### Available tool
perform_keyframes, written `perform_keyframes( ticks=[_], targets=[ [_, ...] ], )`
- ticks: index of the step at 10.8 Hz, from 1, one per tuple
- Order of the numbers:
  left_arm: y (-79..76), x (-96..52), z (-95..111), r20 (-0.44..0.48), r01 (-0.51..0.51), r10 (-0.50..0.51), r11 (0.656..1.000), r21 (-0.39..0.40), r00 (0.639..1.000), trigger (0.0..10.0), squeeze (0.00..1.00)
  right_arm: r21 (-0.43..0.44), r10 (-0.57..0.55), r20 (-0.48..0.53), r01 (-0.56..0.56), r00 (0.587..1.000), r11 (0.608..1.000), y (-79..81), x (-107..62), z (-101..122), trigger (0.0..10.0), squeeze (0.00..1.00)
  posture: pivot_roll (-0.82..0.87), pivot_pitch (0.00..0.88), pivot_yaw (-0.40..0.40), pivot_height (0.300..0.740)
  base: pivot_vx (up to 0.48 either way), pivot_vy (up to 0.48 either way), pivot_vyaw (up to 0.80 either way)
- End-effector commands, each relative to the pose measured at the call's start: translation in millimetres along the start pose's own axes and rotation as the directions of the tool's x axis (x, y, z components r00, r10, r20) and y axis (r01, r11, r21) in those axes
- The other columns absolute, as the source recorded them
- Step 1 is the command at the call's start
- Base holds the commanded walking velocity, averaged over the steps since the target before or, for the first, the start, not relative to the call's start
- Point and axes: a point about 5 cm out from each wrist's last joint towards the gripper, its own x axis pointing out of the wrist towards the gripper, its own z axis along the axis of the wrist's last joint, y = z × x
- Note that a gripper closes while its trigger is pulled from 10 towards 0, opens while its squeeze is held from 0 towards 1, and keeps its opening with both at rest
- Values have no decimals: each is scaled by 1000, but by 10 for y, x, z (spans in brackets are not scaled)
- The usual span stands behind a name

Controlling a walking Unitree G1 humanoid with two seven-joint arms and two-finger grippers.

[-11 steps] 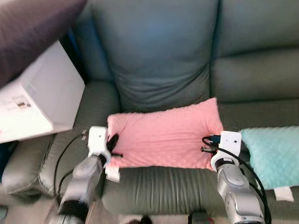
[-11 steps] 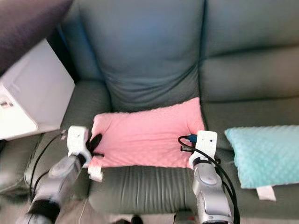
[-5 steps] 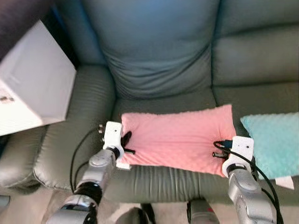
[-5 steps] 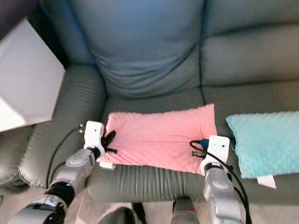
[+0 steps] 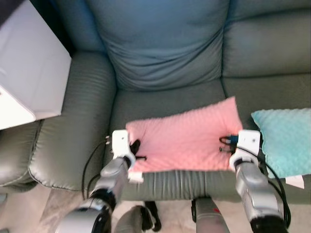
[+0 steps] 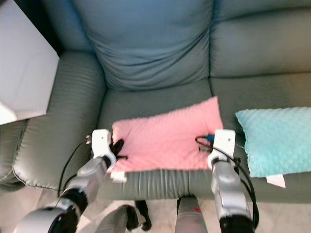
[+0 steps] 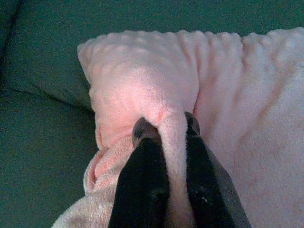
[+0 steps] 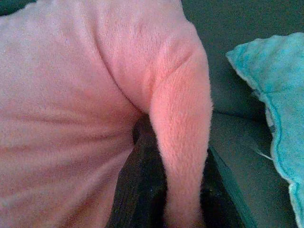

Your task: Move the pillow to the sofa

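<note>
Now the left tool (image 5: 134,150) pinches a fold of the soft pink fleece pillow (image 5: 187,138), which is still held above the grey-green leather sofa (image 5: 160,53) seat. Lower both together and keep hold, since the right tool (image 5: 226,144) grips its other end just beside the teal fleece pillow (image 5: 284,141).

A pink, fuzzy, dimpled rectangular pillow (image 5: 187,140) is held above the seat cushion of a grey-green leather sofa (image 5: 165,53), near the seat's front edge, slightly skewed with its right end farther back. Folds of fabric are bunched up at both short ends.
</note>
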Motion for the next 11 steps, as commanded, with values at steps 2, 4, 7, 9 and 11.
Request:
perform_keyframes(
  ticks=[2, 4, 7, 9, 11],
  targets=[
    [-80, 42, 51, 0, 12, -12, 1000, -3, 1000, 10000, 0, 9, -16, 10, 16, 1000, 1000, 50, -12, -38, 10000, 0, -344, 433, 212, 740, 0, 0, 0],
    [-232, 105, 184, 22, 61, -62, 998, 34, 998, 10000, 0, 17, 11, 19, -11, 1000, 1000, 136, -82, -64, 10000, 0, -357, 443, 210, 740, 0, 0, 0],
    [-311, 129, 221, 23, 74, -76, 995, 64, 997, 10000, 0, 3, 34, -10, -34, 999, 999, 146, -127, -205, 10000, 0, -357, 453, 214, 740, 0, 0, 0],
    [-268, 116, 187, 19, 43, -44, 997, 71, 999, 10000, 1000, 10, 35, -17, -34, 999, 999, 112, -92, -224, 10000, 714, -356, 454, 213, 740, 0, 0, 0],
    [-142, 77, 114, 14, -23, 22, 997, 73, 1000, 10000, 1000, 11, 30, -19, -30, 999, 999, 72, -48, -229, 10000, 1000, -346, 449, 210, 740, 0, 0, 0]
  ],
)
